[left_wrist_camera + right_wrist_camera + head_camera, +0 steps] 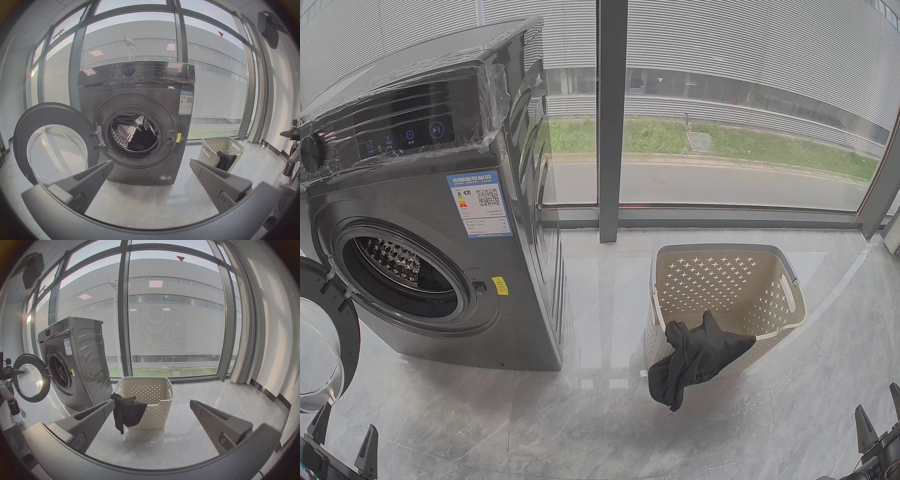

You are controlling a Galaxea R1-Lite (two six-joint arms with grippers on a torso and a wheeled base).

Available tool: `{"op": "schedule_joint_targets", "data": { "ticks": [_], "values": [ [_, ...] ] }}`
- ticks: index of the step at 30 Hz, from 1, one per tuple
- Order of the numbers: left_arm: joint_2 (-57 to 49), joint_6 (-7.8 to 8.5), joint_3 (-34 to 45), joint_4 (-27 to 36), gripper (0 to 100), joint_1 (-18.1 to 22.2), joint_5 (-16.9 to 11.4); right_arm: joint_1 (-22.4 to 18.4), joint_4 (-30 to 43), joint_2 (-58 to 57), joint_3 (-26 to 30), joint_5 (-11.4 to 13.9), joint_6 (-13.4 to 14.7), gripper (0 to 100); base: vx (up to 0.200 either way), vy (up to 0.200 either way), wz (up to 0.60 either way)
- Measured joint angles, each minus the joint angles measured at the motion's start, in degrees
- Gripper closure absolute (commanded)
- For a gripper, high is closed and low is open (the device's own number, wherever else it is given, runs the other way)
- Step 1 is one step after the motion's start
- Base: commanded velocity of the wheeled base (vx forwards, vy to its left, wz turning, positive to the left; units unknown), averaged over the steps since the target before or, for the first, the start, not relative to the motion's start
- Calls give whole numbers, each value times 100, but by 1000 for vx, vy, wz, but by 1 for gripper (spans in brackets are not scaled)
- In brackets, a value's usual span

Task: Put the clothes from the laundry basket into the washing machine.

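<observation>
Left jaws and right jaws both stand spread wide, holding nothing, low at 7 and 5 o'clock. A black garment [694, 359] drapes over the near rim of the laundry basket [706, 281] at 4 o'clock on the floor [581, 412]. The washing machine [506, 262] stands at 10 o'clock, its door [325, 337] swung open.

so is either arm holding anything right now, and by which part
Nothing is held. The left gripper and right gripper have open, empty jaws; the black garment hangs over the laundry basket rim.
</observation>
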Motion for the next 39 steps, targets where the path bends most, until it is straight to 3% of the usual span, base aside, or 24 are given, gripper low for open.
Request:
{"op": "schedule_joint_targets", "data": {
  "ticks": [4,25,34,39],
  "values": [
    [2,-2,0,0,0,0,0,0,-2,0,0,2,0,0,0,0,0],
    [5,13,0,2,0,0,0,-15,0,0,0,2,-2,0,0,-200,0],
    [5,48,0,2,0,0,-11,-11,-4,2,0,-16,9,0,0,0,0],
    [5,61,0,0,0,0,-20,-22,-30,5,0,33,-195,0,0,0,0]
  ]
}}
